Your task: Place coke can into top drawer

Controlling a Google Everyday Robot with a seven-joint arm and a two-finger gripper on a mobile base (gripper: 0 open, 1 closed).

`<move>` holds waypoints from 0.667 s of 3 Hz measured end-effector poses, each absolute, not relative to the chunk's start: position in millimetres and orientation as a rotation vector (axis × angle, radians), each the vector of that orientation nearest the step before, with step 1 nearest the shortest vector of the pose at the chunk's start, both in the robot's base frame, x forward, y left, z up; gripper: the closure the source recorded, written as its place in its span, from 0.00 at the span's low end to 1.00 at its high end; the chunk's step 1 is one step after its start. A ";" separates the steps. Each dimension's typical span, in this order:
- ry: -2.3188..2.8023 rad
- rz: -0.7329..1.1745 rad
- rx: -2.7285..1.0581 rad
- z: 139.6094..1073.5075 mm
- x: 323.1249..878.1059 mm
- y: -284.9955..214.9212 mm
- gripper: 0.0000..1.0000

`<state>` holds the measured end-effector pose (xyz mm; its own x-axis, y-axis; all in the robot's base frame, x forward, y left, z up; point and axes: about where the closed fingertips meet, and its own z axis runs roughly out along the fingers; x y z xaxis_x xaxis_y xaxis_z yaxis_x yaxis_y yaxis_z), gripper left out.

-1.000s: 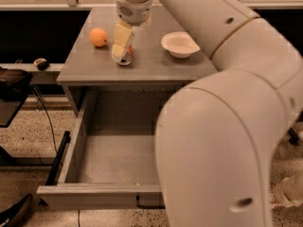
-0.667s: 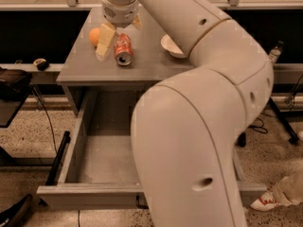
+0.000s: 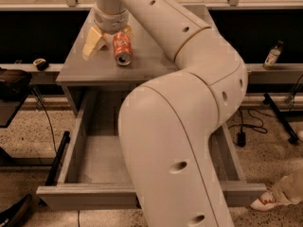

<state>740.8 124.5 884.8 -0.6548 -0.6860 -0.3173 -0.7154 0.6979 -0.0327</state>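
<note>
Coke can (image 3: 122, 48): on its side on top of the cabinet, silver end toward the camera, well back from the front edge. Not in the drawer.

Robot arm (image 3: 189, 126): fills the middle of the view. It rises from bottom centre, bends at right and reaches back over the cabinet, hiding the right half of the top and part of the drawer.

Top drawer (image 3: 94, 164): pulled fully out below the cabinet. The grey floor that shows is bare. Handle hidden behind the arm.

Cabinet surface (image 3: 90, 67): grey and flat, carrying the can.

Gripper (image 3: 111, 36): low over the surface at the rear left, just beside and partly over the can. Jaws apart, not clamped on anything. One pale yellow finger (image 3: 93, 41) stands left of the can with a gap between them; the other only peeks out behind the can.

Change: a second ago the can was already lying down under the gripper and has kept the same spot since. The visible finger has shifted a little left.

Judgement: the can looks to have tipped during the grasp attempt, so the pick is not done. A fresh approach across the can's round side seems needed, and the can may roll.

Bottle (image 3: 273, 55): on the ledge at right, label too small to read.

Writing: white script on the red can, not legible from here.
</note>
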 end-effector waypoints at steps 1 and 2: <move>2.617 0.111 -1.037 868.3 755.5 129.5 0.00; 2.636 0.080 -1.015 843.0 766.9 131.3 0.02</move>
